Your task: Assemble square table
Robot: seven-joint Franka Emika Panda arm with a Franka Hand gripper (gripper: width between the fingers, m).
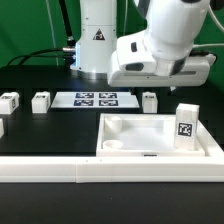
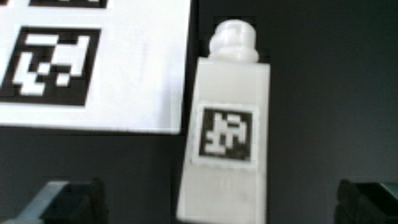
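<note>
Leg: the small white plastic block leg with a black-white tag [image 1: 149, 100] lies on the black table [image 1: 50, 125], right of centre in the exterior view, beside the marker board [image 2: 80, 60].
Gripper: the two-finger gripper [image 2: 214, 203] is spread wide and empty, with a finger on either side of the leg.
Approach: I'd descend straight, centre the jaws across its narrow sides, then close.
Tabletop: the large white square plastic slab [image 1: 140, 135] sits at lower right.
</note>
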